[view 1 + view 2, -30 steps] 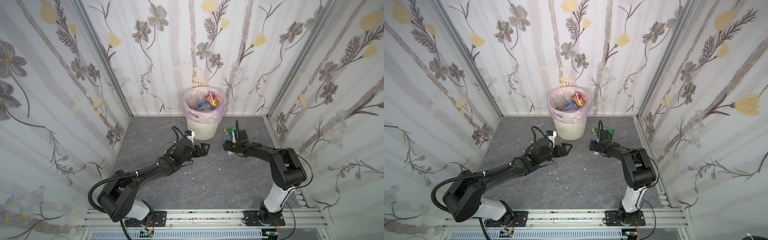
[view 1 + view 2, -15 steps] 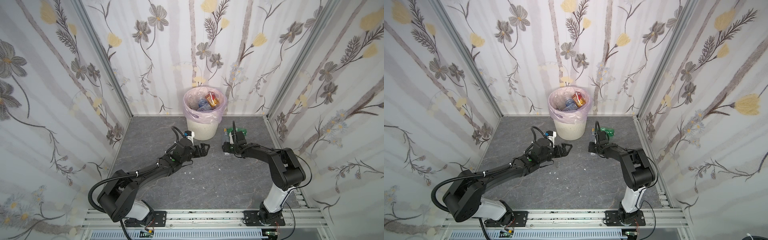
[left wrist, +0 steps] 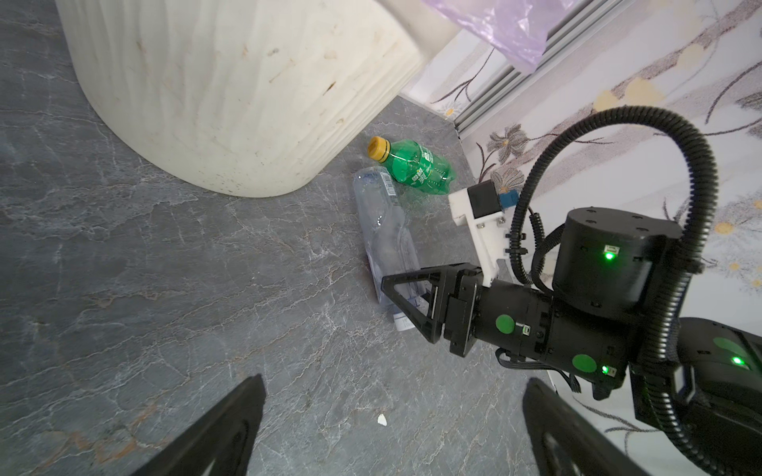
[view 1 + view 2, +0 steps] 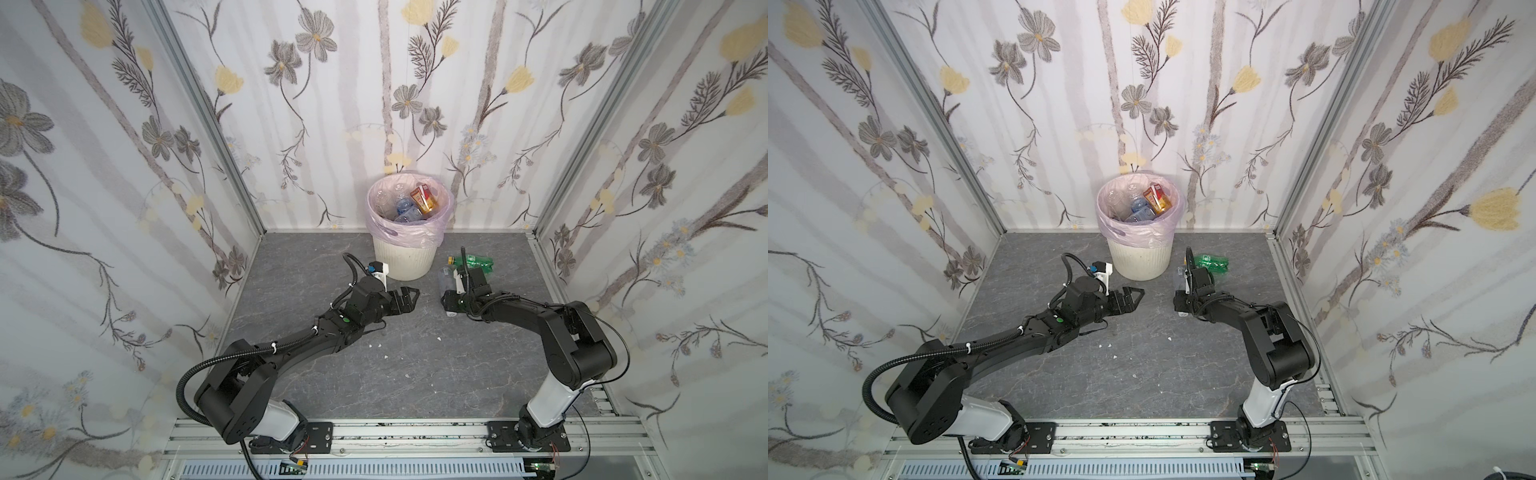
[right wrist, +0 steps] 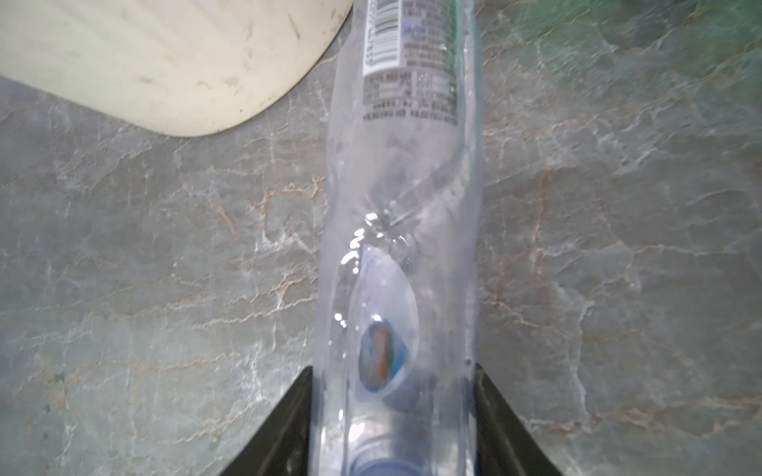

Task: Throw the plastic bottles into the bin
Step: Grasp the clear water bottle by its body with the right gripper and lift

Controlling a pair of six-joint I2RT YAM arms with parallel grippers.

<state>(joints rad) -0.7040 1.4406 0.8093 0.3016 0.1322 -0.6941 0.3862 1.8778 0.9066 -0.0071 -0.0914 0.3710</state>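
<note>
- Clear plastic fills the right wrist view: the clear bottle [image 5: 402, 230] is blurred there, and its blue cap end runs off the frame edge between two black fingers
- In both top views that cap end pokes out at the right gripper's 6 o'clock; the label end shows too
- The green bottle [image 3: 416, 169] is no more than a green smear in the right wrist view, and the bin [image 4: 401, 262] is cut off in both wrist views
- Inside the pink bag [image 4: 432, 235] an orange bottle [image 4: 423, 198] lies on clear ones; how many cannot be made out
- Only the two fingertips of the left gripper [image 3: 393, 385] show in its own camera
- Since a second ago the right gripper has slid a little toward 9 o'clock; the left arm, bin and green bottle have not moved
- Right jaws: drawn partway in, one finger against each side of the clear bottle near its cap, while it lies on the grey floor [image 4: 415, 374]
- Left jaws: spread wide with nothing between them, at the bin's 6 o'clock
- Clear bottle: at the bin's 4 o'clock, long axis running 12 to 6, cap toward 6, base toward 12 just beside the green bottle's cap
- Green bottle: at the bin's 3 o'clock, on its side, long axis 9 to 3, yellow cap toward 9, facing the bin
</note>
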